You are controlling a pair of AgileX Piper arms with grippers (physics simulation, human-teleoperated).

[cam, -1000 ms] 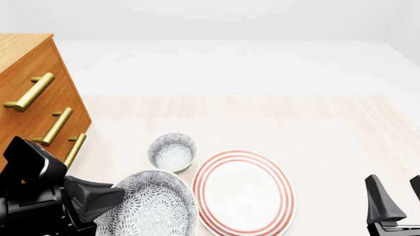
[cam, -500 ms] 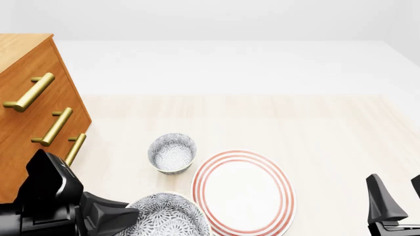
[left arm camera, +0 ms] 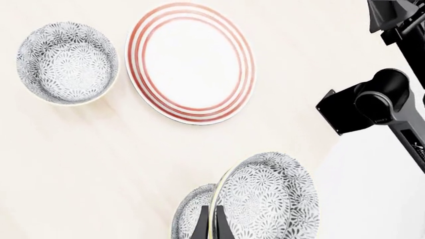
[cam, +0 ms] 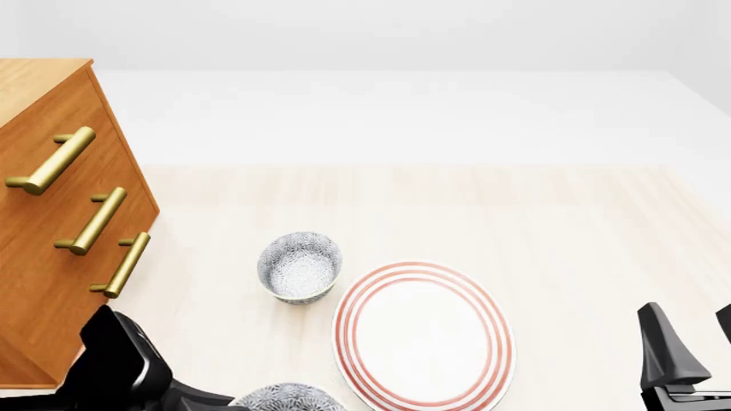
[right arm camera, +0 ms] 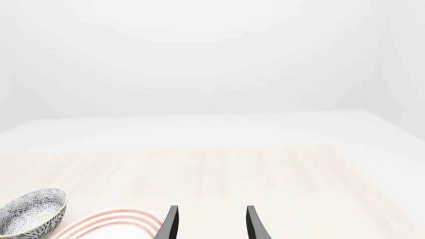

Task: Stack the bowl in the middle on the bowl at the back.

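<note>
The bowl at the back stands upright on the light wood table, left of the red-ringed plate; the same bowl shows from above in the left wrist view, and the bowl also shows low in the right wrist view. My left gripper is shut on the rim of the bowl in the middle, which hangs tilted above the table. In the front view only the top of that bowl shows at the bottom edge, beside my left arm. My right gripper is open and holds nothing.
A large white plate with red rings lies flat between the two arms. A wooden drawer chest with brass handles stands at the left. The right arm's fingers rise at the near right corner.
The left arm and the bowl it holds have slid toward the bottom edge of the front view, so the bowl is almost out of frame. The right arm, plate and back bowl are unchanged.
</note>
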